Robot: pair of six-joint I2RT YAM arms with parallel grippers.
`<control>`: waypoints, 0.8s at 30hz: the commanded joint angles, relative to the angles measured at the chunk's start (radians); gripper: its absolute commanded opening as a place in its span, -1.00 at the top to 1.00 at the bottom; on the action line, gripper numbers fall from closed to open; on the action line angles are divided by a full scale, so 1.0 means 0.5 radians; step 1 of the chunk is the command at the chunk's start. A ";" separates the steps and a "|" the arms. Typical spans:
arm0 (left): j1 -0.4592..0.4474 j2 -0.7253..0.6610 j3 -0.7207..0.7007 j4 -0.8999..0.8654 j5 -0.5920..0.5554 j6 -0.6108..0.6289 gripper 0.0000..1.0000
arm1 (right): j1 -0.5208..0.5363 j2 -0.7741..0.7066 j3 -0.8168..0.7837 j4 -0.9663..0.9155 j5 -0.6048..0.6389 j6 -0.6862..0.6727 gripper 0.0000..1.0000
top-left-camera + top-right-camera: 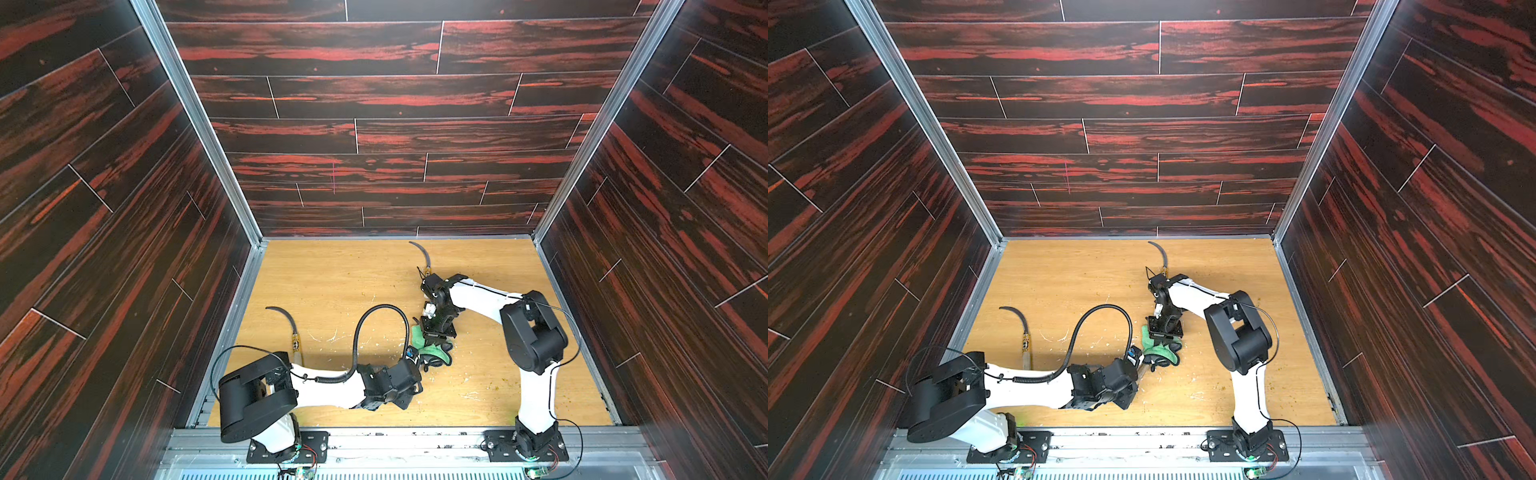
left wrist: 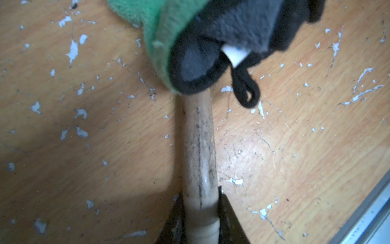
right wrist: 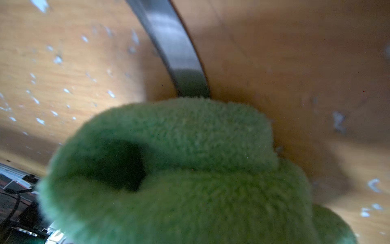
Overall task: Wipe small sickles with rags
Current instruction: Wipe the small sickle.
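Left end effector (image 2: 200, 213) is clamped on the butt of the held sickle (image 2: 200, 147), gripping its pale handle low over the bench (image 2: 84, 147). Right end effector (image 1: 433, 337) is closed, with the green rag (image 3: 179, 179) bunched about its tips and folded over the dark blade (image 3: 173, 48), which runs on bare past the cloth.

A good stroke would likely follow the curve out toward the tip, cloth wrapped on both faces, while the left grip resists the pull. The rag's black hanging loop (image 2: 245, 90) dangles free and could snag.

The ribbed cable (image 1: 374, 316) arcs just beside the rag. A far sickle (image 1: 422, 253) lies close behind the right wrist, and another sickle (image 1: 289, 326) lies beside the left arm. The open middle of the bench offers the freest room, and the front rail (image 2: 369, 211) is near.
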 commanded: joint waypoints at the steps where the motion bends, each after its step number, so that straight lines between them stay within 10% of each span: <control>1: -0.058 -0.050 -0.012 -0.070 0.293 0.254 1.00 | -0.039 0.197 0.194 0.552 0.130 -0.084 1.00; 24: -0.083 -0.043 0.011 -0.177 0.146 0.174 1.00 | -0.341 0.411 0.905 0.467 -0.051 -0.146 1.00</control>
